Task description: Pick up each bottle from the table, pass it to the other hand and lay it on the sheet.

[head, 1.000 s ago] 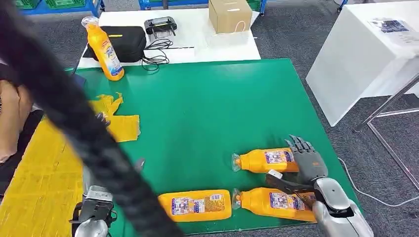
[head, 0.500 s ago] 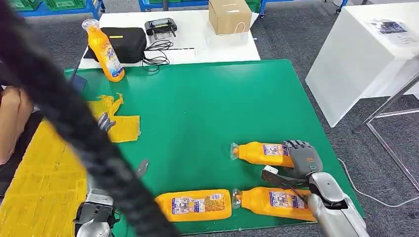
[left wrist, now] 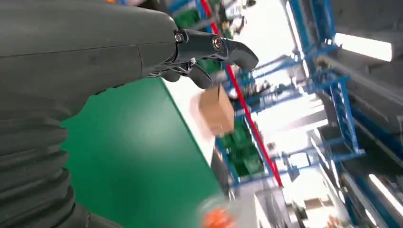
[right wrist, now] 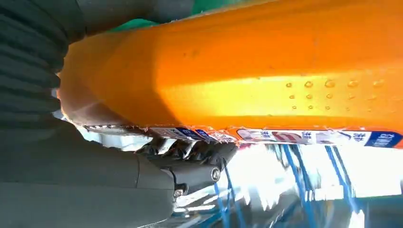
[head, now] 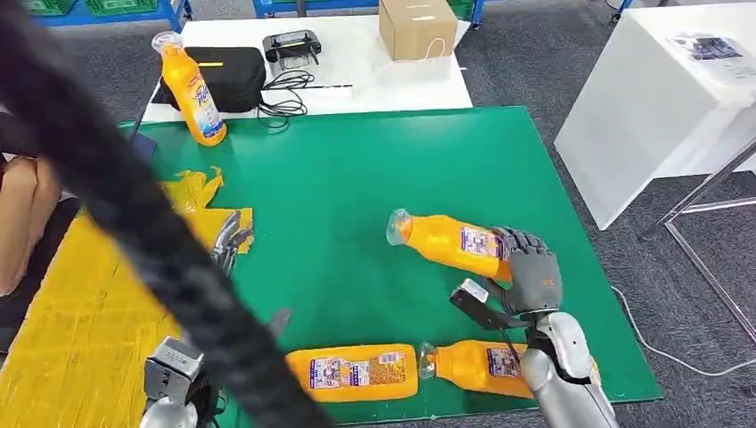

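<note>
My right hand (head: 526,275) grips an orange bottle (head: 441,241) by its base and holds it tilted above the green table (head: 357,169), cap pointing left. The right wrist view has the same bottle (right wrist: 266,71) lying across my right hand (right wrist: 119,180). Two more orange bottles lie at the front edge, one at the middle (head: 352,372) and one (head: 472,364) under my right forearm. Another bottle (head: 192,89) stands upright at the back left. The yellow sheet (head: 71,312) covers the table's left side. My left hand (head: 229,241) hovers by the sheet's edge, fingers spread and empty (left wrist: 95,52).
A thick black cable (head: 116,196) crosses the head view diagonally and hides part of my left arm. Behind the green table are a black case (head: 227,76), a controller (head: 290,45) and a cardboard box (head: 414,25). A white table (head: 660,89) stands right; a person's arm (head: 22,214) is left.
My right hand closed on the nearer-back lying bottle and lifted it off the table, carrying it left. My left hand shifted slightly beside the sheet.
</note>
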